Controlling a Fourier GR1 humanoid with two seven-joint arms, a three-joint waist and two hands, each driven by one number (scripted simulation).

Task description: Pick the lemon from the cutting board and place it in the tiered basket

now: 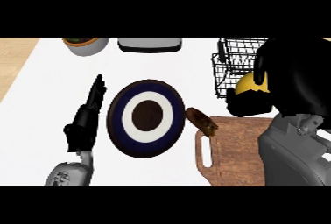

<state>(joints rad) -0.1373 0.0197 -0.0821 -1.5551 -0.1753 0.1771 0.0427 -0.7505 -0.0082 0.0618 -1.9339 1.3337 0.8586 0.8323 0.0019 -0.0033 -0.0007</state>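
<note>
While the black right hand [258, 94] curls round the smooth yellow lemon [247, 85] beside the wire tiered basket [234, 61], the left hand [87, 118] lies straight-fingered. Left of the basket: round ringed plate [143, 118]; below it, grained wooden cutting board [233, 151].

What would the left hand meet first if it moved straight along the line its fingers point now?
Probably the pot at the counter's far edge. The left hand points up and slightly right; nothing lies between.

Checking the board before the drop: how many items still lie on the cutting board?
1: a brown item on the cutting board at its upper left corner. The right hand hides part of the board.
</note>
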